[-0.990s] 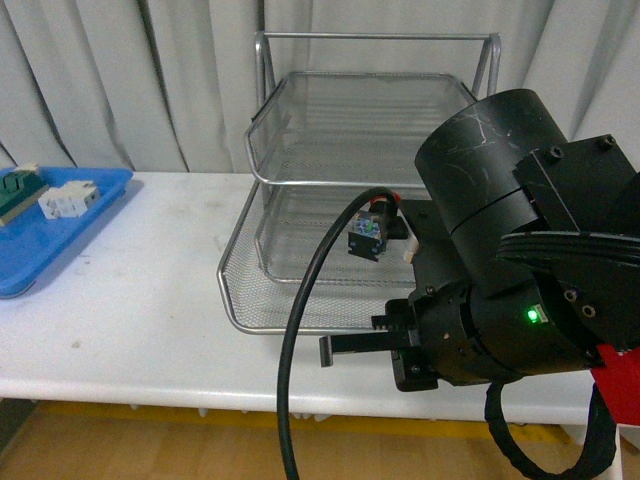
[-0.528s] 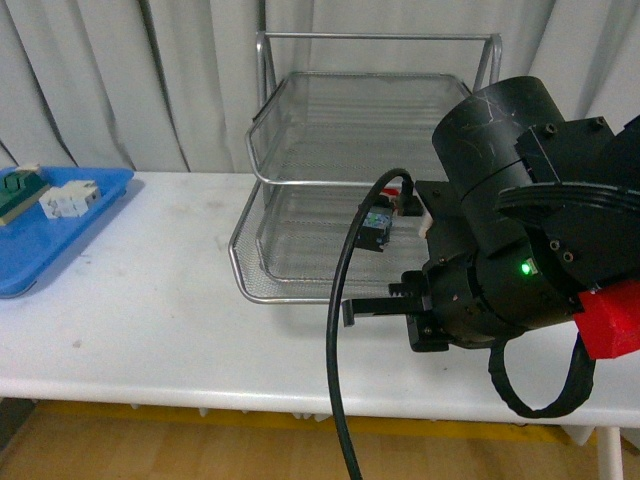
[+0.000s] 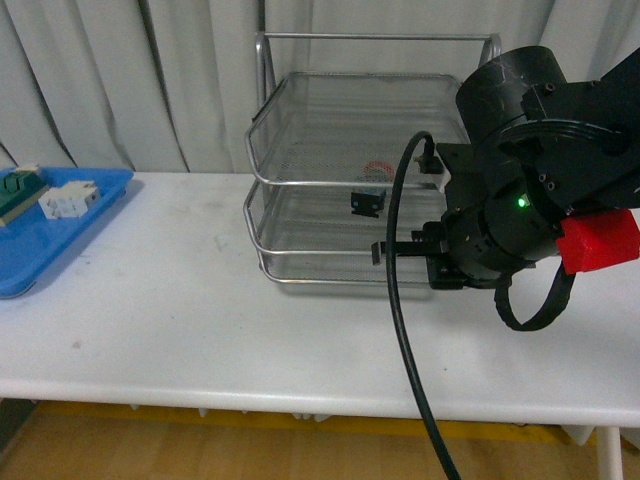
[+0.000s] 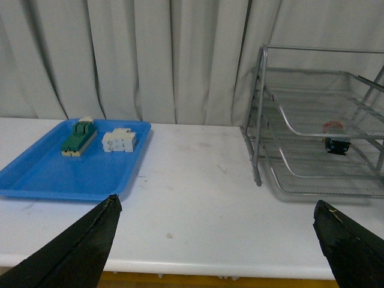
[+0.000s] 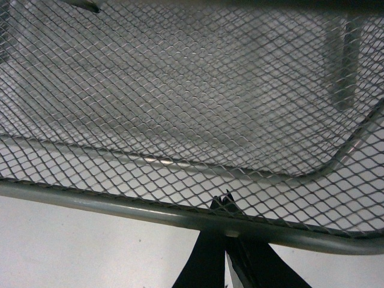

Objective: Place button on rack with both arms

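The silver wire-mesh rack (image 3: 262, 130) stands at the back of the white table, right of centre. The button (image 3: 367, 203) sits inside it on a tier below the top one, its black body showing through the mesh. My right gripper (image 3: 380, 250) is shut on the rack's front rim. The right wrist view shows its dark fingers pinching that rim (image 5: 120, 201) from below, at the gripper's tips (image 5: 227, 198). My left gripper (image 4: 216, 204) hangs open over the table, left of the rack (image 4: 259, 120) and well away from the button (image 4: 336, 146).
A blue tray (image 3: 90, 215) at the far left holds a green-topped block (image 3: 15, 190) and a white component (image 3: 68, 198). A black cable (image 3: 400, 330) loops down in front of the right arm. Curtains hang behind the table.
The pulled-out lower tray has slid back into the rack, carrying the button under the upper tier. My right arm moved away from the camera with it, still gripping the rim.
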You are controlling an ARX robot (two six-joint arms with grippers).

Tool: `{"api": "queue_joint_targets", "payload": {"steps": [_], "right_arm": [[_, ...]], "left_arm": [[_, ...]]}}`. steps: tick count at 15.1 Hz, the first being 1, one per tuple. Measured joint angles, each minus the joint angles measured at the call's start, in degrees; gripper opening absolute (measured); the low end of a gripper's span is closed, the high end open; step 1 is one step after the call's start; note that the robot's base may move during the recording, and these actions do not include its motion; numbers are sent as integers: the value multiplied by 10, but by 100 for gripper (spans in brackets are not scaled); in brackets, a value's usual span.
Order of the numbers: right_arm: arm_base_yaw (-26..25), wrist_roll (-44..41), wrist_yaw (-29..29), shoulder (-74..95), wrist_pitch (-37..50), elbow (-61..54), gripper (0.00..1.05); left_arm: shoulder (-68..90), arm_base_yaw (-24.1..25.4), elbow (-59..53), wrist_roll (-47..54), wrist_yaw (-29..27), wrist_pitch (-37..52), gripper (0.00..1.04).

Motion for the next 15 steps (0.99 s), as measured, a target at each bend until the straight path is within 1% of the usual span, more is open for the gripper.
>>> {"api": "queue_joint_targets", "payload": {"steps": [4, 7, 9, 12, 14, 15], "right_arm": [[-22, -14, 4, 16, -3, 48, 2], [-22, -8, -1, 18, 8, 43, 2], [-22, 12, -20, -38, 27, -26, 2], [-29, 32, -56, -166, 98, -144, 2], [-47, 45, -64, -266, 154, -237, 2], [-64, 57, -63, -352, 176, -304, 2]], "left_arm": [[0, 0, 0, 0, 0, 0, 98], [0, 0, 0, 0, 0, 0, 98], [0, 0, 0, 0, 0, 0, 98], [0, 0, 0, 0, 0, 0, 98], [0, 0, 0, 0, 0, 0, 98], [0, 0, 0, 0, 0, 0, 98]]}}
